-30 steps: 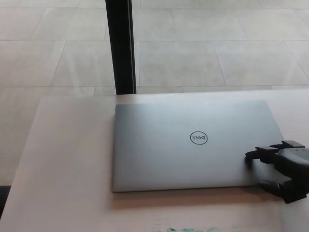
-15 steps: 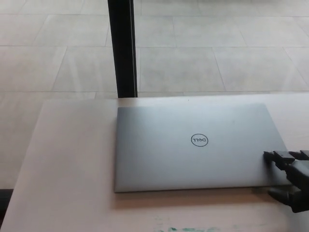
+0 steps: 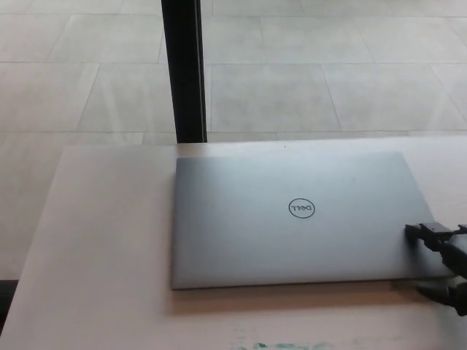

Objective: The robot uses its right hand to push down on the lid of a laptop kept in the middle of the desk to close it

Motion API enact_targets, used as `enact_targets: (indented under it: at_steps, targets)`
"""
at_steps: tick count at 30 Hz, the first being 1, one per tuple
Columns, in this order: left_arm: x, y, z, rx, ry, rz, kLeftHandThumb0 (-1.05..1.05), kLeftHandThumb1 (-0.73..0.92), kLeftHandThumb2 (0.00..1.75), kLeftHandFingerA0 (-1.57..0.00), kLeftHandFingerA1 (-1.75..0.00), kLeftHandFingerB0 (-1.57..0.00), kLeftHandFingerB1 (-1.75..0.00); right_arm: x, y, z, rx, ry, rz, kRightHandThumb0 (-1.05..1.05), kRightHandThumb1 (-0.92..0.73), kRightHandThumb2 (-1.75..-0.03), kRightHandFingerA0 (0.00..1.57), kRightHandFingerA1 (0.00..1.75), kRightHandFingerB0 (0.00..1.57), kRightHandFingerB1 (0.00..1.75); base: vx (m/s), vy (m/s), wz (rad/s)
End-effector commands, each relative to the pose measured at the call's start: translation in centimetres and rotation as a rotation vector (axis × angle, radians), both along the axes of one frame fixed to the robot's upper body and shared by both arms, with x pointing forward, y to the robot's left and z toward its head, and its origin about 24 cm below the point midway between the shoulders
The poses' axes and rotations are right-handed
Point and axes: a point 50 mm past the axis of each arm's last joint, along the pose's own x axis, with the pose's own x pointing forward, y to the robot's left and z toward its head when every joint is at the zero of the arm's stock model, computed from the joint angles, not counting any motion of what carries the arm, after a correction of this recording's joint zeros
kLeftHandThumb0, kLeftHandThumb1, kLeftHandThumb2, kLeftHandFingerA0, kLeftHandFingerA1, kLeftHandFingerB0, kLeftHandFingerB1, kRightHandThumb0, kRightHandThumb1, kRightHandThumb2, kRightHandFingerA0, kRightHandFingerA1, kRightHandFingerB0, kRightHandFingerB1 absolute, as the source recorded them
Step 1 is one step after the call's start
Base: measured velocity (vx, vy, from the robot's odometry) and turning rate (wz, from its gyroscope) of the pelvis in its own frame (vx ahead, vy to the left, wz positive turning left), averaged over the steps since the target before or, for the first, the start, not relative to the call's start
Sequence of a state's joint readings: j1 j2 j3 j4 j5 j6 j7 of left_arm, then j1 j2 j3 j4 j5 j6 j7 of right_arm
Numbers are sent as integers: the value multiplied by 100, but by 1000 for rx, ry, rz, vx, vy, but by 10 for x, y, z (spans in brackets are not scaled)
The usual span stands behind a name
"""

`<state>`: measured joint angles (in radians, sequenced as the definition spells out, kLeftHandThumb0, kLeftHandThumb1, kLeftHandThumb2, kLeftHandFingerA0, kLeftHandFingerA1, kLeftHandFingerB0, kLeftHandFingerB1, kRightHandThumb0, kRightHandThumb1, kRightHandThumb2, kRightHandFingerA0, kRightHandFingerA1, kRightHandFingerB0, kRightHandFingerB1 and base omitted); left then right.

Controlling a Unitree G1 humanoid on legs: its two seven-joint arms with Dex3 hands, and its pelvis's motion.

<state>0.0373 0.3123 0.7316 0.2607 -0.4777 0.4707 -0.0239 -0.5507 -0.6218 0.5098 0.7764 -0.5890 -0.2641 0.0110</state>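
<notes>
The flat silver-grey laptop (image 3: 299, 219) lies closed in the middle of the pale, matte counter (image 3: 102, 240), its lid facing up. The lid is a smooth brushed-metal rectangle with rounded corners and a small round logo (image 3: 300, 209) near its centre. A thin shadow runs under its near edge. At the laptop's right near corner sits the black right robot hand (image 3: 444, 257), blocky and jointed, with one fingertip (image 3: 414, 232) resting at the lid's right edge. Most of that robot hand is cut off by the right border of the picture, so I cannot tell whether it is spread or closed. Beyond the counter's far edge stands a dark upright post (image 3: 183, 69) on a floor of large pale tiles (image 3: 314, 73).
</notes>
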Motion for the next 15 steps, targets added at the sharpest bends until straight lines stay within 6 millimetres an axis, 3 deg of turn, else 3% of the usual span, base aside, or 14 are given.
enact_targets:
  at_steps: [1,2,3,4,5,6,7,8,9,10,11,12,13,15]
  targets:
    - [-3,4,4,1,6,12,-101,80,65,-40,-80,-43,-61,3,-17,41,-9,-31,25,-84,-92,-79,22,47,25,33,0,0,0]
    - [-3,4,4,-8,2,5,-100,59,103,-36,-76,-41,-65,4,-20,50,7,-57,20,-82,-92,-77,24,46,26,33,0,0,0]
    - [-3,4,4,-6,8,10,-100,82,65,-39,-79,-44,-61,4,-30,69,61,-110,-8,-83,-92,-75,21,46,28,34,0,0,0]
    - [-3,5,3,-3,12,13,-100,82,65,-39,-79,-44,-61,4,-34,75,82,-128,-18,-83,-92,-75,21,46,28,34,0,0,0]
    - [-3,4,4,0,13,9,-99,60,103,-37,-74,-42,-64,3,-41,84,94,-157,-30,-85,-83,-120,23,54,24,47,0,0,0]
    - [-5,4,3,4,18,9,-99,82,65,-38,-79,-44,-61,0,-57,103,140,-239,-62,-84,-83,-120,26,54,25,47,0,0,0]
    - [-6,4,3,5,19,12,-99,82,65,-38,-79,-44,-61,-1,-60,105,154,-254,-68,-84,-83,-120,26,54,25,47,0,0,0]
    - [-6,4,3,1,14,8,-100,59,104,-38,-76,-42,-65,-7,-77,116,196,-295,-134,-87,-92,-76,26,44,33,33,0,0,0]
    - [-6,5,3,1,13,8,-100,81,65,-41,-80,-43,-60,-12,-88,124,230,-323,-177,-85,-92,-74,27,44,32,33,0,0,0]
    - [-6,5,3,3,13,12,-100,80,65,-41,-80,-43,-60,-20,-99,131,268,-366,-208,-84,-81,-119,28,55,31,49,0,0,0]
    - [-7,6,2,10,21,11,-101,81,65,-41,-79,-43,-60,-30,-115,137,332,-435,-256,-82,-81,-118,29,55,29,49,0,0,0]
    - [-8,6,3,15,24,6,-99,60,108,-40,-75,-39,-62,-39,-127,141,413,-489,-303,-76,-77,-114,34,58,32,52,0,0,0]
    - [-8,5,3,15,24,4,-99,60,108,-40,-75,-39,-62,-41,-130,143,441,-508,-317,-76,-77,-114,34,58,32,52,0,0,0]
    - [-10,6,3,11,21,7,-100,60,109,-40,-75,-38,-62,-49,-142,144,544,-531,-392,-78,-90,-67,35,51,38,38,0,0,0]
